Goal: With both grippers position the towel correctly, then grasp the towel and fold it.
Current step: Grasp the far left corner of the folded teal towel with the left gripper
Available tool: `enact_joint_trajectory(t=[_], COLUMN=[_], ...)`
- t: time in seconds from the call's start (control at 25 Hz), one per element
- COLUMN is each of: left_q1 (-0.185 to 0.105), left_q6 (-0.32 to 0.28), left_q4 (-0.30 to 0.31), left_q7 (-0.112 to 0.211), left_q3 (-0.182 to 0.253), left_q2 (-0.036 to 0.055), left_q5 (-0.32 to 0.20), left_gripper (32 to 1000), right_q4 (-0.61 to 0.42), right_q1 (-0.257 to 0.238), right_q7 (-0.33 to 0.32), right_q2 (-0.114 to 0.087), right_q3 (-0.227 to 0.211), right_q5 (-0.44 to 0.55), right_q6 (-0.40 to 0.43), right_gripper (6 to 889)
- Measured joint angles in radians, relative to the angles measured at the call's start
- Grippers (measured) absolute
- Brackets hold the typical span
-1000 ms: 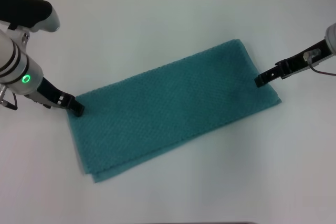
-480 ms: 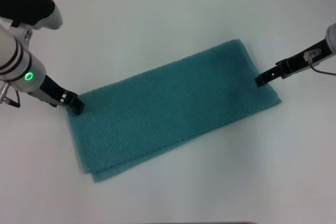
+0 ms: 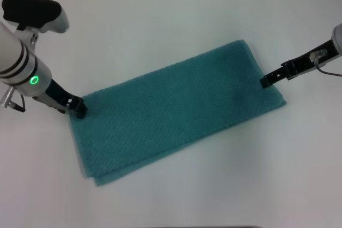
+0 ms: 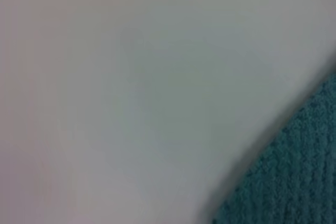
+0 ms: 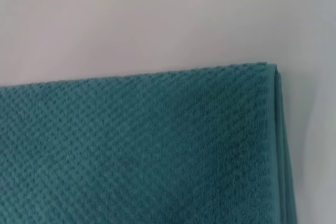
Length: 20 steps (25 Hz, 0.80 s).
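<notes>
The left gripper is pressing at the towel's far-left corner; the towel is lying slantwise mid-table. The right gripper is hovering above its right edge. I cannot tell either opening. Both should pinch every layer and move together.

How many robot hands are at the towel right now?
2. The left hand sits at the towel's left end, by its far corner; the right hand is at the right end's edge. Neither is hidden.

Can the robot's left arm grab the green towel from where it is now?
Probably yes. The left pincer is right at the towel's corner, and nothing on the table is in the way.
</notes>
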Motion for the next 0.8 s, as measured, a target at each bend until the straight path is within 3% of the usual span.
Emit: enact_joint_trajectory(t=[0.24,0.8], left_q1=[0.000,-0.010], left_q6=[0.006,0.030], left_q4=[0.004,0.009], left_q7=[-0.003,-0.003], left_q3=[0.000,-0.001], left_q2=[-0.0015,-0.0003], left_q5=[0.000,-0.005], left_gripper=[529,857], right_q4=[0.000,0.000], right_q1=[0.000,-0.005], right_q7=[0.000,0.000], right_q2=[-0.001,-0.003], right_q3=[0.000,-0.001], right_q5=[0.000,0.000], right_q6=[0.000,0.000], right_gripper=[797,791])
